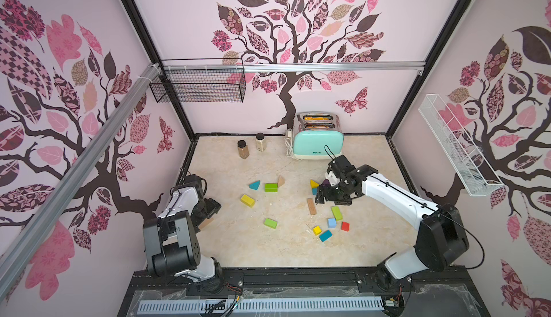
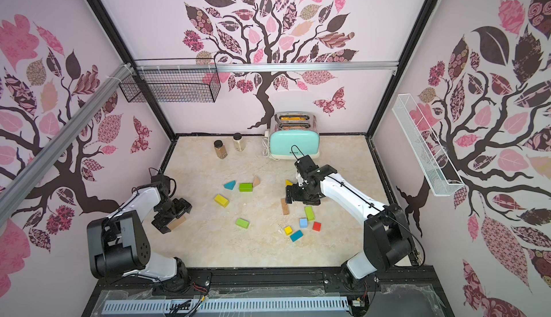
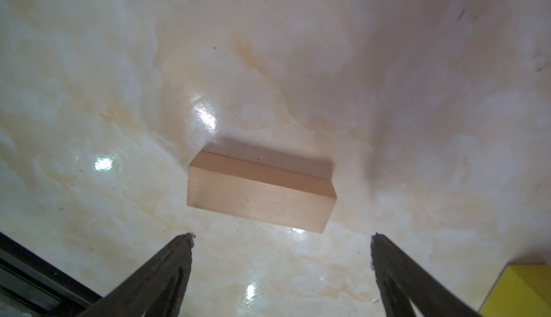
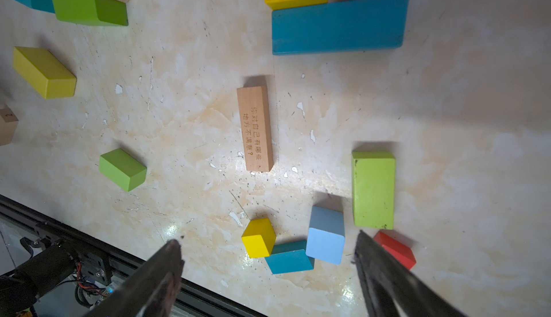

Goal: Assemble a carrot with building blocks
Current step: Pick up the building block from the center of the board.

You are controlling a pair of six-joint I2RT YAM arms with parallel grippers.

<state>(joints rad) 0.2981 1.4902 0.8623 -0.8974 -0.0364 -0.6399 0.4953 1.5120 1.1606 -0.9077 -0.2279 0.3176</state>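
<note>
Your left gripper (image 3: 282, 235) is hanging open, empty. The tan block (image 3: 262, 193) is lying flat at the near left. Pulling away, be going straight up, not nudging it. Your right gripper (image 4: 268, 236) is hanging open too.

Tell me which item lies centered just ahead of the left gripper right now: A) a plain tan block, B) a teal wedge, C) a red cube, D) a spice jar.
A: the left wrist view shows the plain tan block lying flat just beyond the left gripper, which is open and not holding it.
</note>
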